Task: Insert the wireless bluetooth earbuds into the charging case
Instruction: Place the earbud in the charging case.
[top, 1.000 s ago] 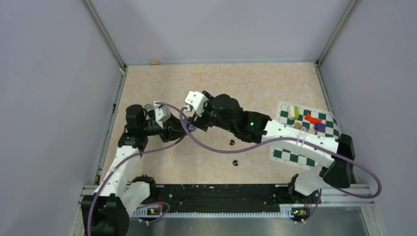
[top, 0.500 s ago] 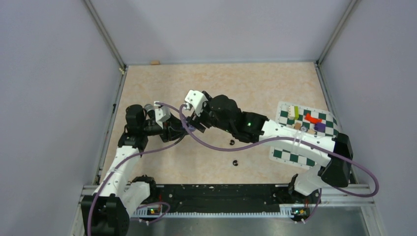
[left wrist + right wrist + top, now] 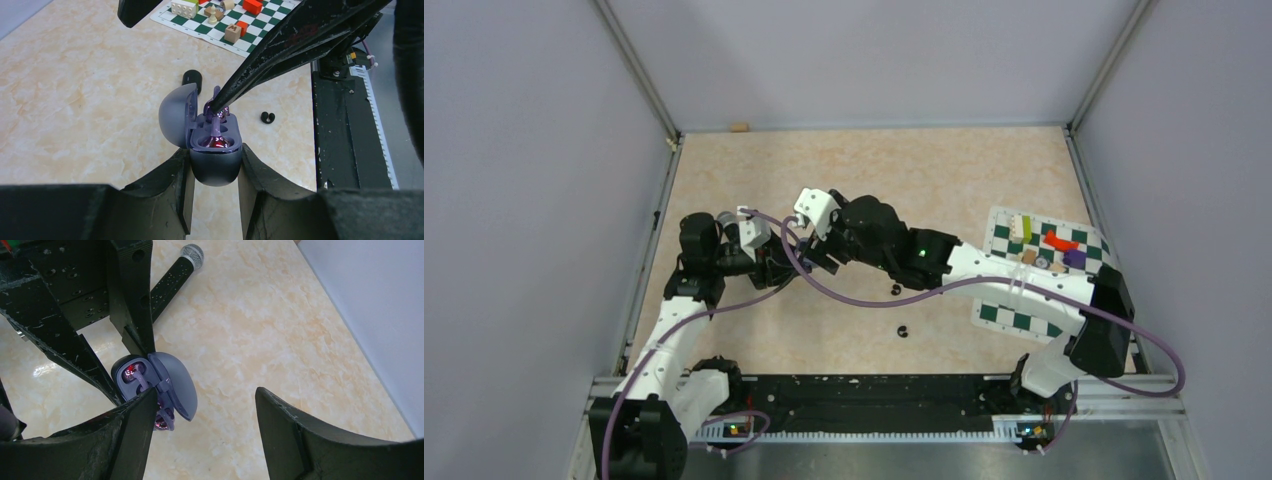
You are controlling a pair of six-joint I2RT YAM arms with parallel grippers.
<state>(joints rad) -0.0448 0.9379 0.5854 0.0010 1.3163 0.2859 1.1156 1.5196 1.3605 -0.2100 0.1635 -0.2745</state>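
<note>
Right tool shifted left, fingertip at purple earbud in charging case

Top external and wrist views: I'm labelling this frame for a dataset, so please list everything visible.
charging case: one, grey-purple, lid open, clamped in the left hand.
purple earbud: one, pale purple, case's far socket, under a finger of the right hand.
black earbuds: two, glossy black, loose on the table.
chessboard mat: one, green-white, table's right side.
coloured blocks: several, red, yellow, tan, on the mat.
table: one, beige marble.
left hand: one, black, shut on the case.
right hand: one, black, open.
</note>
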